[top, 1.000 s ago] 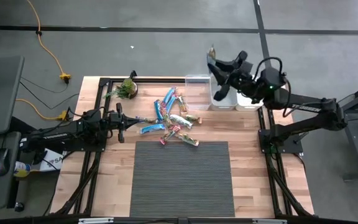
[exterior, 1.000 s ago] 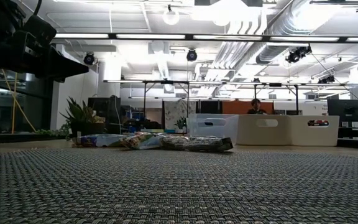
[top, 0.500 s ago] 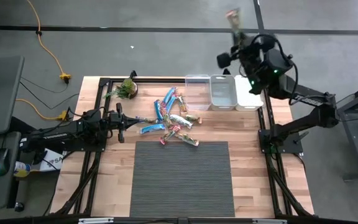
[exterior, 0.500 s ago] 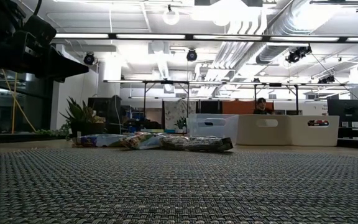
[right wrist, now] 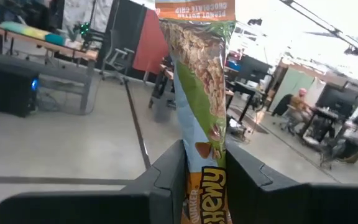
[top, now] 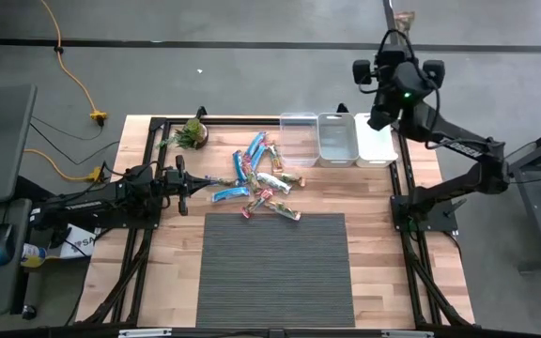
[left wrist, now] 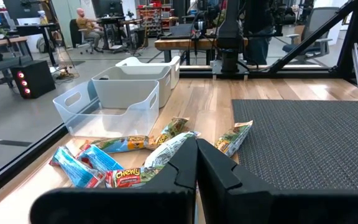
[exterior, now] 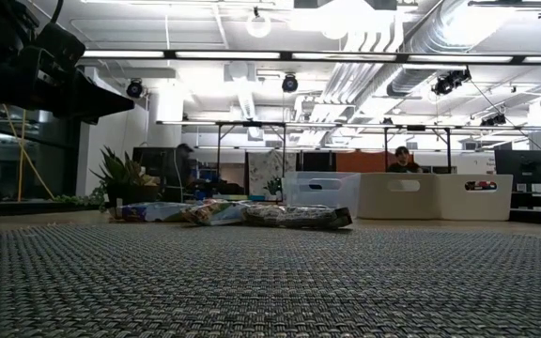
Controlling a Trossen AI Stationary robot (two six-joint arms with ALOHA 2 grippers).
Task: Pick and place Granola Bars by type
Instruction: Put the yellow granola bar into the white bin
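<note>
Right pincer [right wrist: 197, 165] raised, gripping one granola bar [right wrist: 197, 81].
Left pincer [left wrist: 196, 163] closed, low near the bar pile [top: 261, 178] on the surface [top: 158, 263].

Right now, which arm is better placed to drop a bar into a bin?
The right. The right gripper is shut on a granola bar and raised beyond the clear bins. The left gripper is shut and empty, low beside the pile of bars.
</note>
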